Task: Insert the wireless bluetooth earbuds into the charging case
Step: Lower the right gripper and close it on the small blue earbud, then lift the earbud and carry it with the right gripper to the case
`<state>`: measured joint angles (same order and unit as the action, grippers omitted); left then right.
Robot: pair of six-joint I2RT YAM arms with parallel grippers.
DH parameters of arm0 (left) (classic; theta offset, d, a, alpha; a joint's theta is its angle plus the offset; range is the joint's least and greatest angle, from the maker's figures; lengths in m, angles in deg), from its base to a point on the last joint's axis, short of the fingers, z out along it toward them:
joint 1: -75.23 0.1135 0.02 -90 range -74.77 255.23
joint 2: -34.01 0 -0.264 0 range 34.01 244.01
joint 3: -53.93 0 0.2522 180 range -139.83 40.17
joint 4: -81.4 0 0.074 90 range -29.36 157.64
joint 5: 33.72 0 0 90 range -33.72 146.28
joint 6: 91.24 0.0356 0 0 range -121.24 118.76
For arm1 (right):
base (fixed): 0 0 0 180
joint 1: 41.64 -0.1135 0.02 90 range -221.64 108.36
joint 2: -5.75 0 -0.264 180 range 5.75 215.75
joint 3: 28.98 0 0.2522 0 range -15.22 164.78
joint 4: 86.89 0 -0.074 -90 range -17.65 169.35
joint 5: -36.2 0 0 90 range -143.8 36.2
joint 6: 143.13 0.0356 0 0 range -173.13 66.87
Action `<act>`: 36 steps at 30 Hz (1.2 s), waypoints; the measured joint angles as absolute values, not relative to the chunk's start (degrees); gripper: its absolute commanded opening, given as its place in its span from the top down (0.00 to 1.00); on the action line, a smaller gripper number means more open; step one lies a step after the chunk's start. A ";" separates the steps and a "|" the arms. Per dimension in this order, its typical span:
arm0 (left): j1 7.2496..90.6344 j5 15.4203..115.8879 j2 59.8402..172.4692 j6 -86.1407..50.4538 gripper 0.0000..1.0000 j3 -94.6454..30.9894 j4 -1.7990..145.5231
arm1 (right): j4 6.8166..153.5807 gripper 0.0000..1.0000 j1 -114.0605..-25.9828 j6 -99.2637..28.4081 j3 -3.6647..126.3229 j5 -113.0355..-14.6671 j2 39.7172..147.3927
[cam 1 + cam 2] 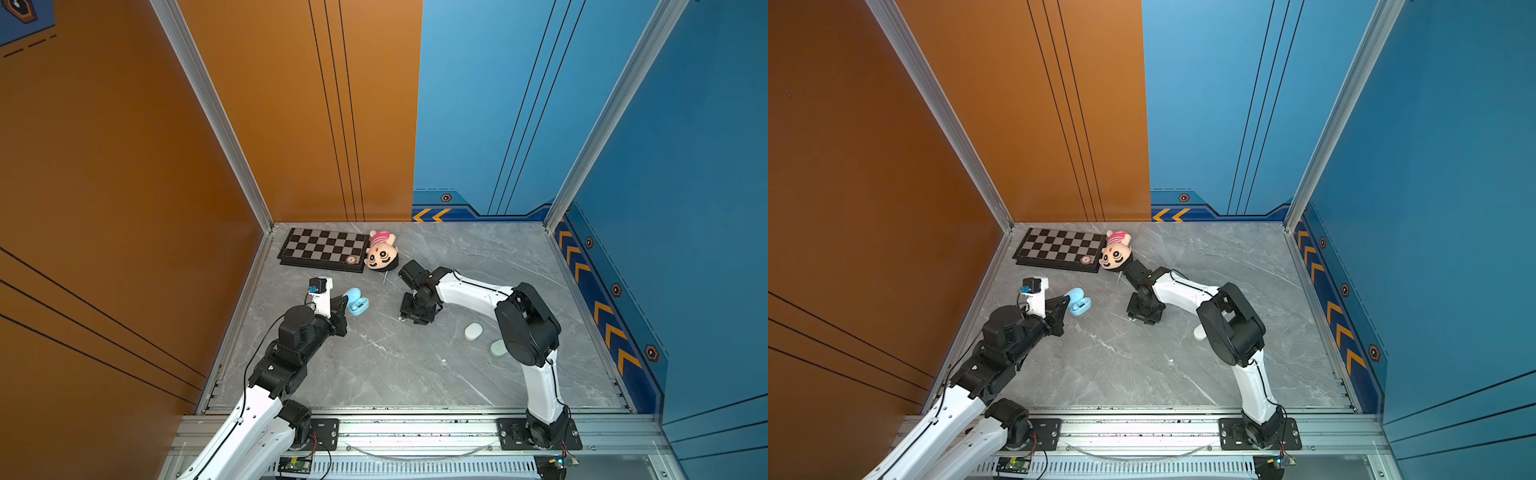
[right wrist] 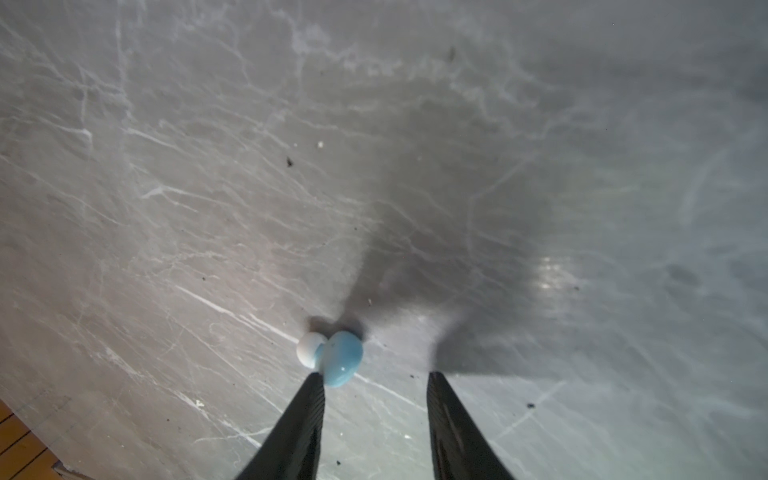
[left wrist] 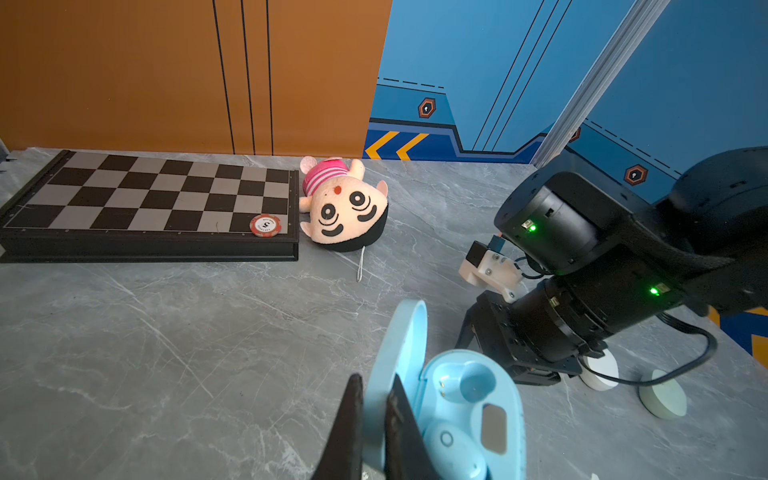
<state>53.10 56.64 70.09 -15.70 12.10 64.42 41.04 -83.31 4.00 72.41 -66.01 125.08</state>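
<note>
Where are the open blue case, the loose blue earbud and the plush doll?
open blue case [image 3: 473, 384]: left wrist view, on its empty pocket.
loose blue earbud [image 2: 341, 358]: right wrist view, on its blue shell.
plush doll [image 1: 381, 255]: in a top view, on its face.

earbuds [image 3: 452, 452] [image 2: 341, 358]: 2 | charging cases [image 1: 358, 302] [image 1: 473, 331] [image 1: 496, 348]: 3 | chessboard [image 1: 324, 249]: 1 | plush doll [image 1: 381, 252]: 1 | poker chip [image 1: 351, 259]: 1

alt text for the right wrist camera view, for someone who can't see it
A pale blue earbud with a white tip lies on the grey marble table, right at the tip of one finger of the right gripper. The two black fingers stand apart and hold nothing.
</note>
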 measured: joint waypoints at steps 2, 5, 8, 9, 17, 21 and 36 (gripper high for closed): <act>53.10 56.64 70.09 -15.70 1.00 12.10 64.42 | 41.46 0.59 -83.33 4.63 72.91 -66.09 125.96; 53.10 56.69 70.11 -15.67 1.00 12.10 64.42 | 41.63 0.63 -83.44 5.37 73.68 -66.18 126.57; 53.10 56.82 70.11 -15.67 1.00 12.10 64.42 | 41.77 0.67 -83.48 5.77 73.99 -66.16 126.87; 53.10 56.82 70.11 -15.67 1.00 12.10 64.42 | 41.85 0.68 -83.55 5.85 74.25 -66.16 127.07; 53.10 56.82 70.11 -15.67 1.00 12.10 64.42 | 42.03 0.77 -83.70 5.81 74.86 -65.94 127.70; 53.10 56.82 70.11 -15.65 1.00 12.10 64.40 | 42.16 0.82 -83.77 5.33 75.69 -65.92 128.29; 53.04 59.44 71.92 -14.30 1.00 12.10 64.42 | 39.47 0.90 -84.47 -6.12 77.26 -60.94 127.11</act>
<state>53.04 59.44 71.92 -14.30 12.10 64.42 39.47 -84.47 -6.12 77.26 -60.94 127.11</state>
